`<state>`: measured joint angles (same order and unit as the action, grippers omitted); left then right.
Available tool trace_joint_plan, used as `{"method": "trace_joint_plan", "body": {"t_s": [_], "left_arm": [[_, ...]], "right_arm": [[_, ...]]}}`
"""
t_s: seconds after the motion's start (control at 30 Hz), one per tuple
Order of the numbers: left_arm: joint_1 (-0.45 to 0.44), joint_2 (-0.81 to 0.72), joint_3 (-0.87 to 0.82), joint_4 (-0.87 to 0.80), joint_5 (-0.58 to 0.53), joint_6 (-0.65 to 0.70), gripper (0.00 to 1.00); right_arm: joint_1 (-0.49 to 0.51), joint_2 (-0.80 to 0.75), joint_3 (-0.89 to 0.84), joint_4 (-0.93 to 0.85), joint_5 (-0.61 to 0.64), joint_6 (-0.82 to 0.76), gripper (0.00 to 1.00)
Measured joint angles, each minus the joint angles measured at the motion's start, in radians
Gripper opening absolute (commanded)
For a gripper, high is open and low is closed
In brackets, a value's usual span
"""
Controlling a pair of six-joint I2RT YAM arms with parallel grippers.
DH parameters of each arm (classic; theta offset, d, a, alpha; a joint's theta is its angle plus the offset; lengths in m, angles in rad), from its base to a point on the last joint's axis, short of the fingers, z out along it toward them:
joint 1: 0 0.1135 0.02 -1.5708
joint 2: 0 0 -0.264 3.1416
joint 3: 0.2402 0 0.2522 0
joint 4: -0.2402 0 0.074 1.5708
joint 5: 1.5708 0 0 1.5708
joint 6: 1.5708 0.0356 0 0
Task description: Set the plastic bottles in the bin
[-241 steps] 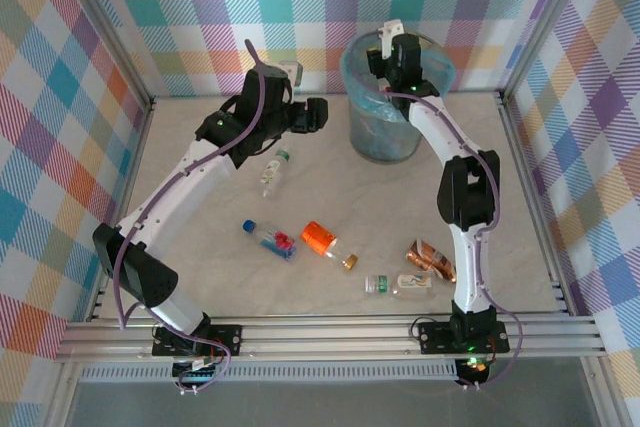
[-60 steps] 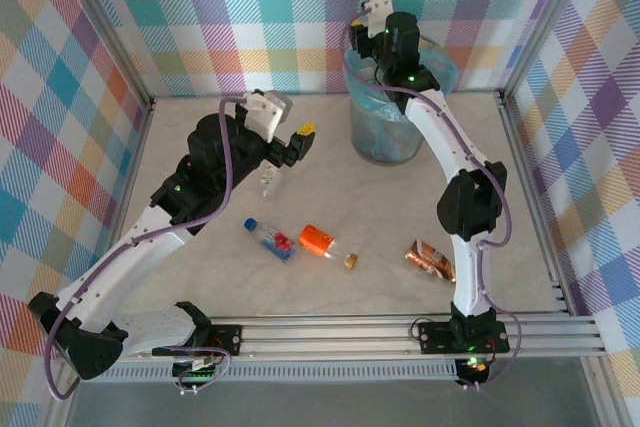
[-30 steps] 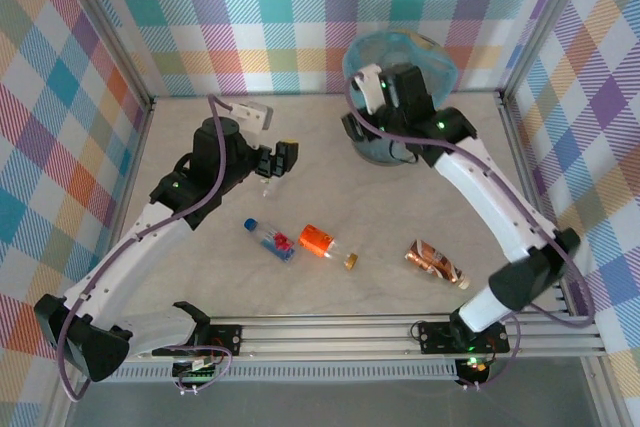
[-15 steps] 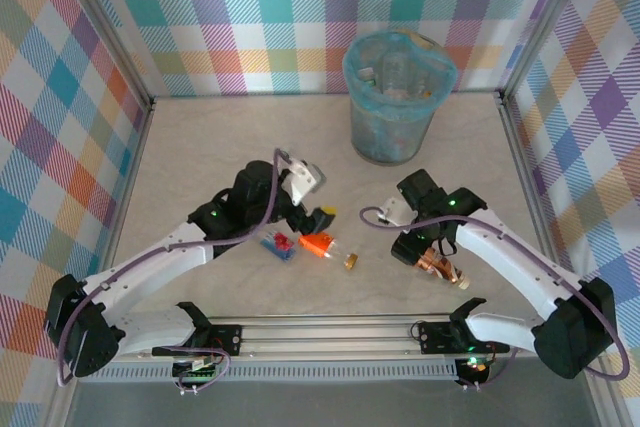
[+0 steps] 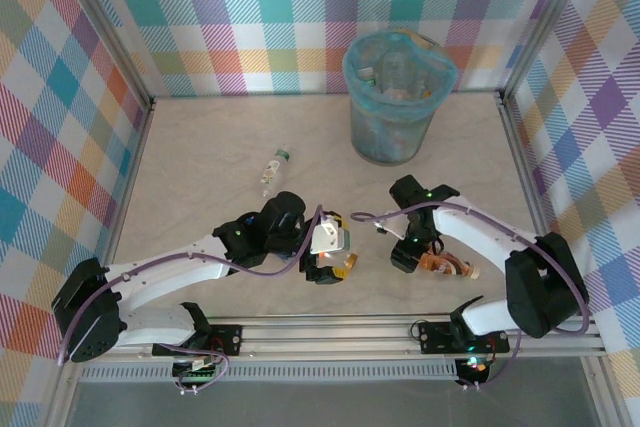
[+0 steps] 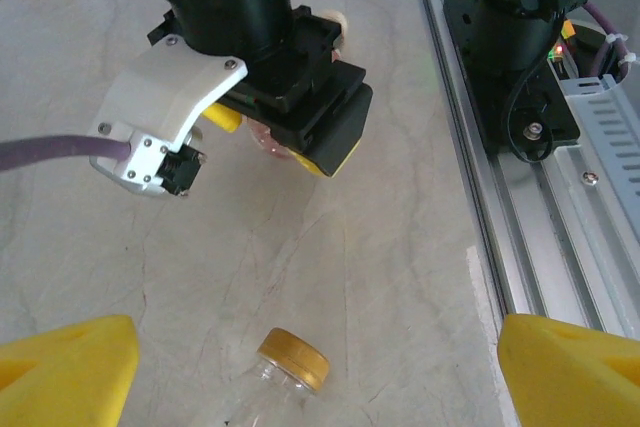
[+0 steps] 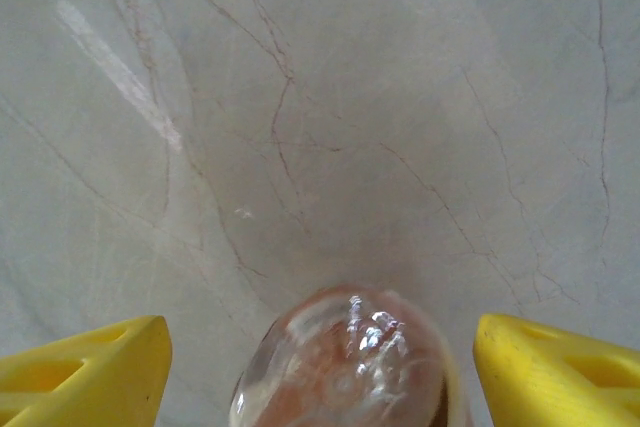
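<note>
Top external puts the bin (image 5: 398, 97) at my 12 o'clock and a clear bottle (image 5: 272, 169) at 11. Both jaws gape, gripping nothing. Right gripper (image 7: 318, 347) straddles a brown bottle (image 5: 445, 266). Left gripper (image 5: 335, 263) is well above a gold-capped bottle (image 6: 290, 362), plainest on left wrist.

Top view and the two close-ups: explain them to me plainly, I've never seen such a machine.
Two robot arms are bolted at the near edge of the table, seen from an overhead camera. The close-ups come from a camera on each wrist; the yellow corners are that hand's fingers. The left hand is open above a gold-capped bottle, the right hand open around a brownish bottle; neither is gripped yet. A green-capped bottle lies farther back, and the bag-lined bin holds more bottles.
</note>
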<state>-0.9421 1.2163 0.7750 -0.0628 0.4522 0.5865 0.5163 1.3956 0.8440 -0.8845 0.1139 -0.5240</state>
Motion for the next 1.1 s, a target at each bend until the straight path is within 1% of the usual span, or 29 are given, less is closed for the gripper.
{"method": "trace_joint_plan", "body": {"t_s": [0.33,0.43,0.67,0.77,0.97,1.1], "left_arm": [[0.000,0.000,0.000,0.015,0.003,0.013,0.92],[0.000,0.000,0.000,0.016,0.003,0.013,0.92],[-0.006,0.000,0.000,0.017,0.004,0.013,0.92],[-0.012,0.000,0.000,0.017,0.004,0.013,0.92],[-0.024,-0.001,0.000,0.017,0.000,0.015,0.91],[-0.026,-0.008,0.000,0.014,-0.005,0.019,0.91]], "right_arm": [[0.000,0.008,0.000,-0.006,0.117,0.009,0.93],[0.000,0.001,-0.004,-0.023,0.140,0.010,0.94],[0.000,-0.077,-0.074,-0.029,0.163,-0.010,0.94],[0.000,-0.090,-0.108,-0.021,0.166,-0.020,0.91],[0.000,-0.080,-0.125,0.003,0.173,-0.038,0.73],[0.000,-0.035,-0.118,0.009,0.175,-0.037,0.65]]}}
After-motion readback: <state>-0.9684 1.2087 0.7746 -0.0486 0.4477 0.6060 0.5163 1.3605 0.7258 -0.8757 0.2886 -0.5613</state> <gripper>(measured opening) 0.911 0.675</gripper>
